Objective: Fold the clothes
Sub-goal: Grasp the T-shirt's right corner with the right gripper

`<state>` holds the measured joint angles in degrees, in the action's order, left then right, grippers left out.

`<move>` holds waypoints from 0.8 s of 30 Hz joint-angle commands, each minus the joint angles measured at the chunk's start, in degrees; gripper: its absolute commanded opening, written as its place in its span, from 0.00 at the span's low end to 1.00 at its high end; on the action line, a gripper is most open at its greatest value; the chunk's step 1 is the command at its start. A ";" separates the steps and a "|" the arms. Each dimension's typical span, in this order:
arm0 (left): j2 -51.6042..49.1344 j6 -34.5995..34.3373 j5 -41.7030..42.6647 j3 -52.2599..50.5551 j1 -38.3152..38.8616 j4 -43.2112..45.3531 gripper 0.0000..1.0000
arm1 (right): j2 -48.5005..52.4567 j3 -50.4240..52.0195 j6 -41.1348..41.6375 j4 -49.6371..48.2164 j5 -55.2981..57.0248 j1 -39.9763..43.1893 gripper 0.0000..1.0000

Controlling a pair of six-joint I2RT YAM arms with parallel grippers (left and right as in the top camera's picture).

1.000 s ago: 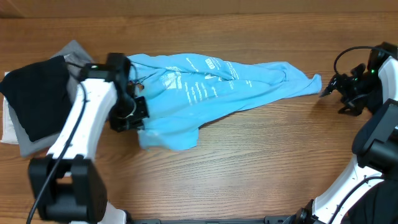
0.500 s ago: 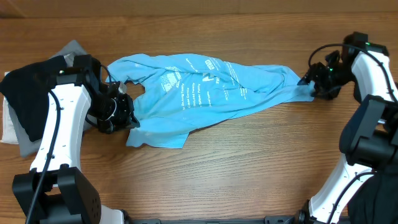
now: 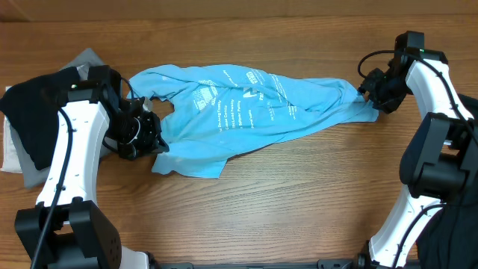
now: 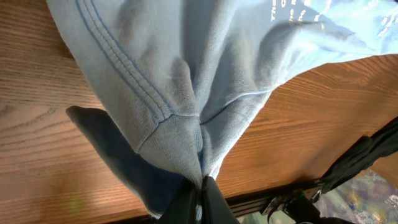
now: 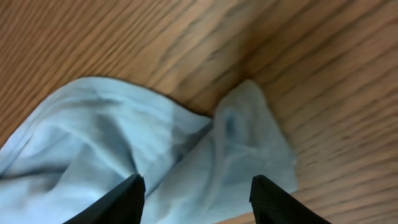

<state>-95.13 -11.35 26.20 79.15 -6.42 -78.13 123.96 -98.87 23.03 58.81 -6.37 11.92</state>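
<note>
Blue T-shirt [image 3: 246,104] tip now seemingly sits under the right hand [image 3: 367,91].

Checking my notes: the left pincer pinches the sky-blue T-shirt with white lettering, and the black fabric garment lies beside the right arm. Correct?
No: the black fabric garment lies beside the left arm, as the overhead view shows. The left pincer does pinch the sky-blue T-shirt with white lettering.

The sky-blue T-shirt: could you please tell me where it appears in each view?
Overhead: the sky-blue T-shirt lies crumpled across the middle of the wooden table, between the arms.
Left wrist: it fills the top; the left pincer pinches a corner at bottom centre.
Right wrist: its end lies lower left, between the right pincer fingers.
Shared landmark: the wooden table.
</note>
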 commanded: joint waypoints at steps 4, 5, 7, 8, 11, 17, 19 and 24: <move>1.18 1.49 1.09 0.92 -0.04 0.37 0.04 | 0.31 0.35 2.73 -0.87 4.87 -0.02 0.57; 1.18 1.49 1.09 0.92 -0.04 0.44 0.04 | 0.48 0.35 2.75 -1.07 4.76 -0.04 0.56; 1.18 1.49 1.09 0.92 -0.04 0.63 0.04 | 0.81 0.35 2.75 -1.25 4.61 -0.11 0.52; 1.18 1.49 1.09 0.92 -0.04 0.63 0.04 | 1.07 0.35 2.75 -1.25 4.59 -0.17 0.51; 1.18 1.49 1.09 0.92 -0.04 0.61 0.04 | 2.14 0.35 2.75 -1.11 4.61 -0.24 0.51; 1.18 1.49 1.09 0.92 -0.04 0.63 0.04 | 4.76 0.37 2.73 -1.05 4.37 -0.31 0.49; 1.18 1.49 1.09 0.92 -0.04 0.66 0.04 | 4.96 0.35 2.75 -1.53 4.28 -0.31 0.46; 1.18 1.20 1.07 0.92 -0.04 0.68 0.04 | 4.96 0.35 2.73 -2.19 4.15 -0.31 0.45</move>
<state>-95.13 -11.38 26.20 79.15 -6.42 -77.56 128.51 -98.87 25.45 57.14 -2.52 11.92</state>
